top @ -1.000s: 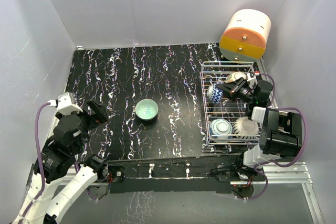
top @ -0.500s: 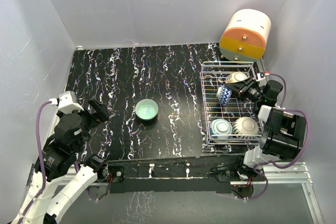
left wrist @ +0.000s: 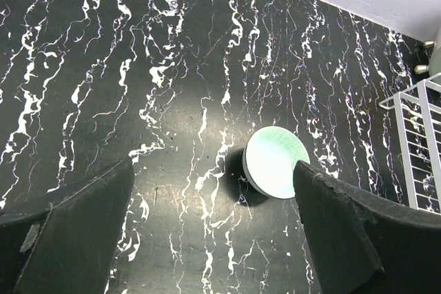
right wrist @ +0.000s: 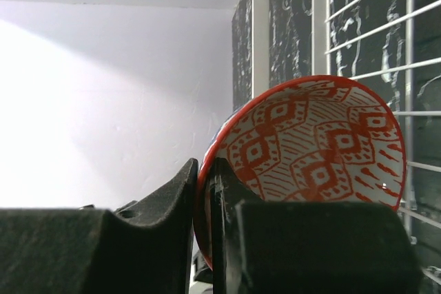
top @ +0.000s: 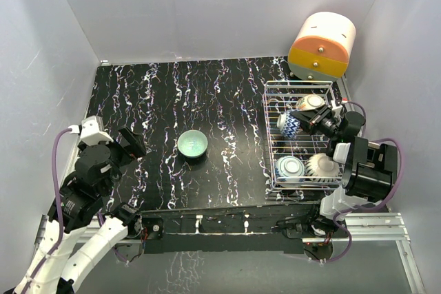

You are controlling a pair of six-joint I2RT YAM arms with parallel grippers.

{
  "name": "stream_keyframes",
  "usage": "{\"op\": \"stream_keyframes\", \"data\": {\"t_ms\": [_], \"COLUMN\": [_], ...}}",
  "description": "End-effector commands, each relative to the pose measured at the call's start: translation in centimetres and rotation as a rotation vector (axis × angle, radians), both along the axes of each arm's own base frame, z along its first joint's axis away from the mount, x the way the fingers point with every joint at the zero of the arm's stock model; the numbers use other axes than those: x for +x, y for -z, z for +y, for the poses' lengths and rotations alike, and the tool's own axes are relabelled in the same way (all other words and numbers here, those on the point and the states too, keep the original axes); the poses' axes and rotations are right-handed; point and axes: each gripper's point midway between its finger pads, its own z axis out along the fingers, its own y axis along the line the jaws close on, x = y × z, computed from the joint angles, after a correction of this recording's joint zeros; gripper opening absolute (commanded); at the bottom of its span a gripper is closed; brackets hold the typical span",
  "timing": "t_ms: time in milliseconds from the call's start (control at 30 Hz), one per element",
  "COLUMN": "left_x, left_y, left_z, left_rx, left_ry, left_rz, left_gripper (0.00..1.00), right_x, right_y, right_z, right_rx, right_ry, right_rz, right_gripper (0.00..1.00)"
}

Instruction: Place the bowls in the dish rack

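Note:
The mint green bowl (top: 192, 144) stands upright on the black marbled table and shows in the left wrist view (left wrist: 277, 163). My left gripper (top: 131, 144) is open and empty, left of that bowl, which sits by my right fingertip (left wrist: 213, 166). My right gripper (top: 310, 123) is shut on the rim of a bowl (right wrist: 310, 149) with a red rim and red-orange diamond pattern inside. It holds the bowl (top: 289, 124) on edge over the middle of the silver wire dish rack (top: 269, 135). Three bowls rest in the rack: a blue-and-white one (top: 290, 167), a cream one (top: 322, 165) and one at the back (top: 310, 102).
A cream-and-orange rounded drawer box (top: 322, 45) stands behind the rack at the back right. White walls close the table on three sides. The rack's wires (right wrist: 365, 25) run close past the held bowl.
My right gripper carried its bowl to the right over the rack, then a little back to the left. My left gripper edged slightly forward.

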Motion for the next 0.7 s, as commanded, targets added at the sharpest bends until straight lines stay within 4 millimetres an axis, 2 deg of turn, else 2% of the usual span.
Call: {"op": "stream_keyframes", "data": {"t_ms": [0,167,367,467,667], "left_x": [0.4,0.3,0.1,0.2,0.1], "left_y": [-1.0,-1.0,-1.1,-1.0,-1.1], "left_z": [-0.6,-0.5,-0.3,-0.2,-0.1], "left_rx": [-0.013,-0.012,-0.007,-0.001,0.008], "left_ry": [0.021,0.02,0.014,0.013,0.014], "left_rz": [-0.022,-0.023,-0.025,-0.023,-0.021], "left_gripper": [0.97,0.97,0.97,0.97,0.97], "right_x": [1.0,1.8,2.0,1.9,1.8], "right_y": [-0.2,0.6,3.1,4.4,6.0], "right_z": [1.2,1.9,1.6,1.5,0.9], "right_rx": [0.072,0.086,0.088,0.084,0.031], "right_ry": [0.01,0.035,0.065,0.075,0.104], "right_rz": [0.027,0.065,0.148,0.188,0.231], "right_gripper": [0.1,0.11,0.13,0.2,0.28]}}
